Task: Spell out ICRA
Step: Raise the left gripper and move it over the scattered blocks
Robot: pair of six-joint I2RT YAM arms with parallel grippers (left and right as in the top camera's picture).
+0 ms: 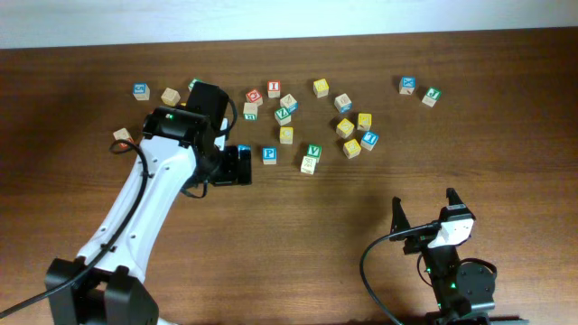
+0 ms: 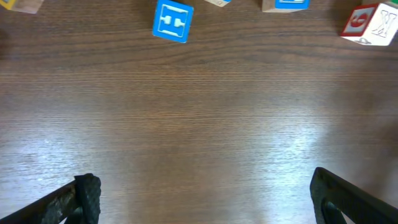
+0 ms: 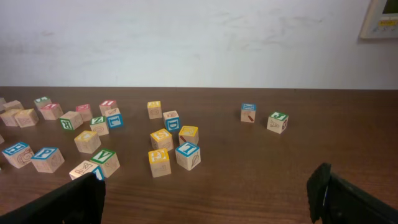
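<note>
Overhead, the red I block [image 1: 274, 88] lies near the far edge of the brown wooden table [image 1: 316, 235], with its letter face up and square to the table edge. Just beside it, to its left in this view, sits a red-bordered block [image 1: 254, 96], turned slightly askew, whose letter looks like a C. Both are cubes, so neither has a long side. The R and A are too small to pick out.

About twenty small wooden blocks [image 1: 345, 127] lie scattered in a loose band across the far half. A blue P block [image 1: 269, 154] sits just beside the left gripper [image 1: 242, 165].

There are two arms. The left one stretches out among the blocks. Its own camera shows both fingers [image 2: 84, 199] spread wide over bare wood, holding nothing. The right gripper [image 1: 424, 200] sits near the front edge, well apart from the blocks, also wide open and empty. Its camera shows the blocks' side faces and the pale wall [image 3: 199, 43] behind them.
</note>
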